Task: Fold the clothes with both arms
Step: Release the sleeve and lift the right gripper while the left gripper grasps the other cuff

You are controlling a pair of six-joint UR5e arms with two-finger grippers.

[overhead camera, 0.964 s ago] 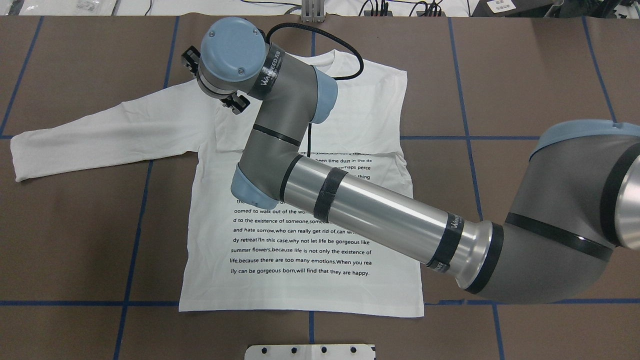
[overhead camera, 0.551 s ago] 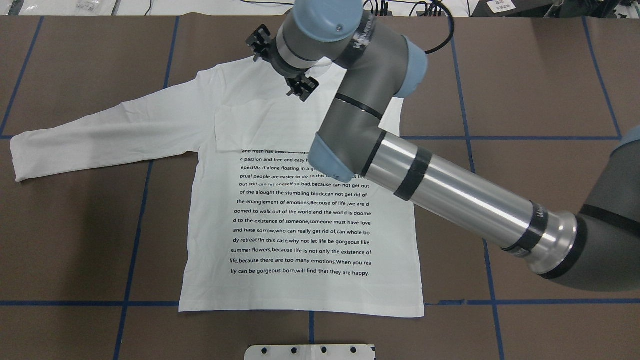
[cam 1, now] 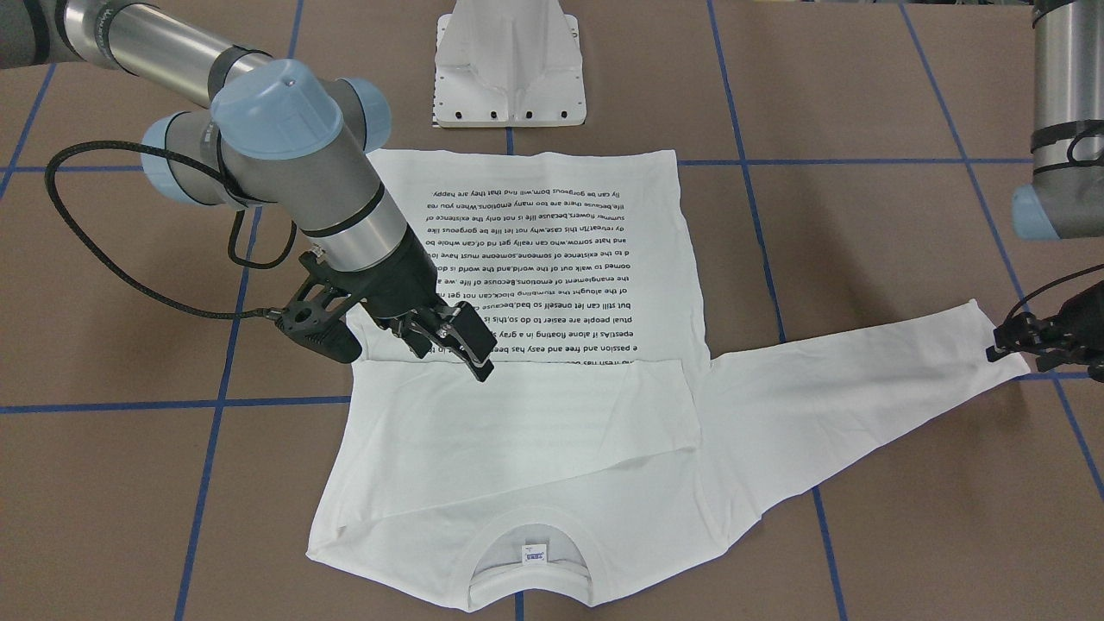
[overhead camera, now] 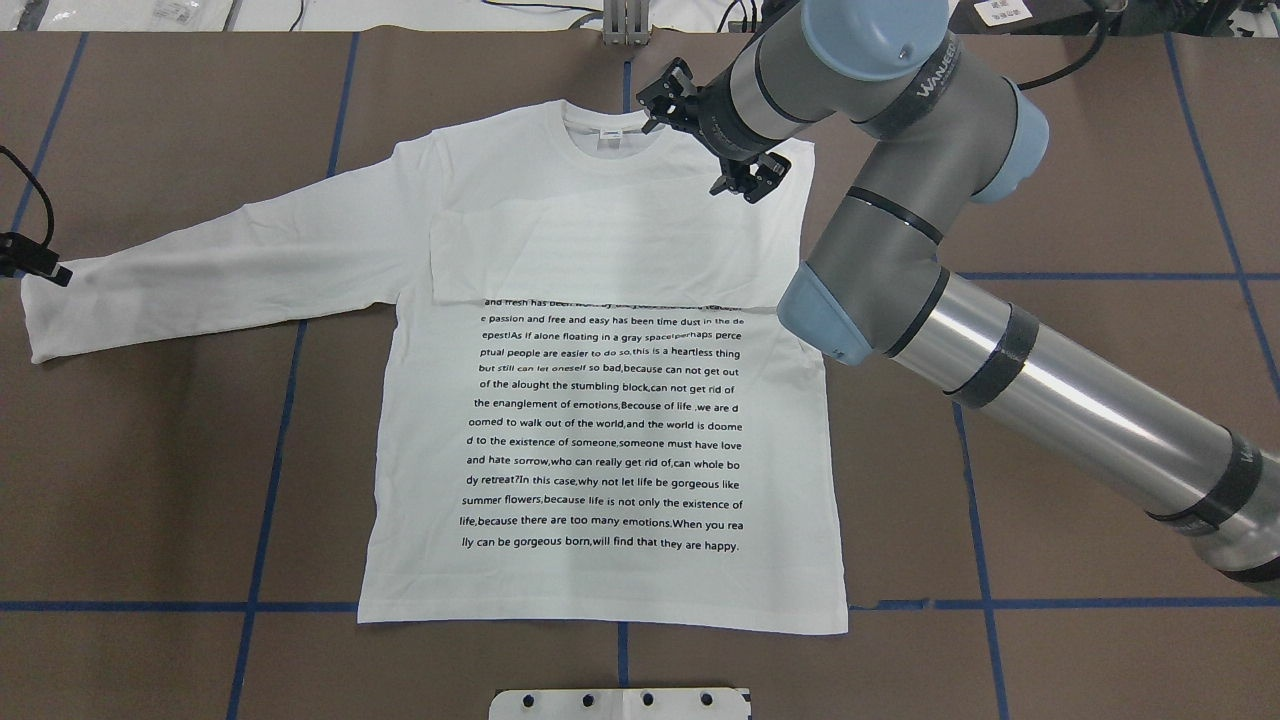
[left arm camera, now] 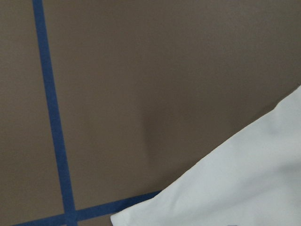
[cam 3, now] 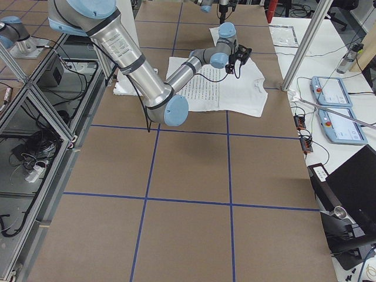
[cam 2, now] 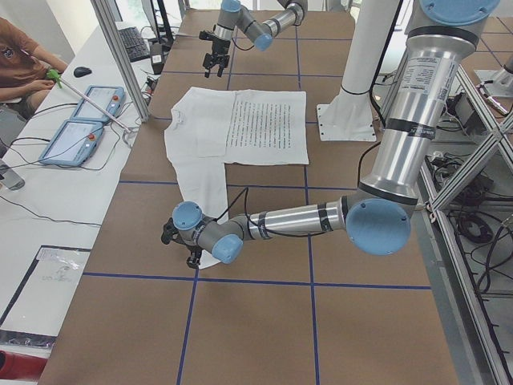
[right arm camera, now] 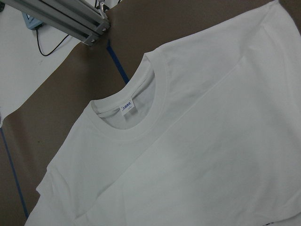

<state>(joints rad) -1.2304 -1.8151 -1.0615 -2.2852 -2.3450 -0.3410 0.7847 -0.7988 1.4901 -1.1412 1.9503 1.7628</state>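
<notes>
T-shirt: a white long-sleeved T-shirt [overhead camera: 600, 400] lies flat in the middle of the worktop [overhead camera: 1100, 400], collar away from the robot and hem towards it.
Look: lines of small black text face up across the body. The ribbed round collar [overhead camera: 605, 135] shows a small neck label [right arm camera: 127, 106].
Sleeves: one sleeve [overhead camera: 600, 250] is already folded across the chest, and its lower edge covers the top line of text. The other sleeve [overhead camera: 230, 265] lies stretched out to the robot's left.
Handling: it looks like thin cotton, so light, limp and not fragile. It will likely sag and crease when lifted and may drag on the brown surface rather than slide.
Where to hold: pinch at edges and corners, not in the middle of the cloth. The cuff [overhead camera: 45, 315] suits the outstretched sleeve; the shoulder and hem corners suit the body folds.
Left tool: the left tool [cam 1: 1005, 343] is at the end of the outstretched sleeve, touching or just beside the cuff. Its jaws are open and it does not hold the cloth.
Right tool: the right tool [overhead camera: 708, 140] hovers above the shoulder on the robot's right, near the collar, with jaws spread wide and nothing held.
Surroundings: blue tape lines [overhead camera: 270, 450] grid the worktop.
</notes>
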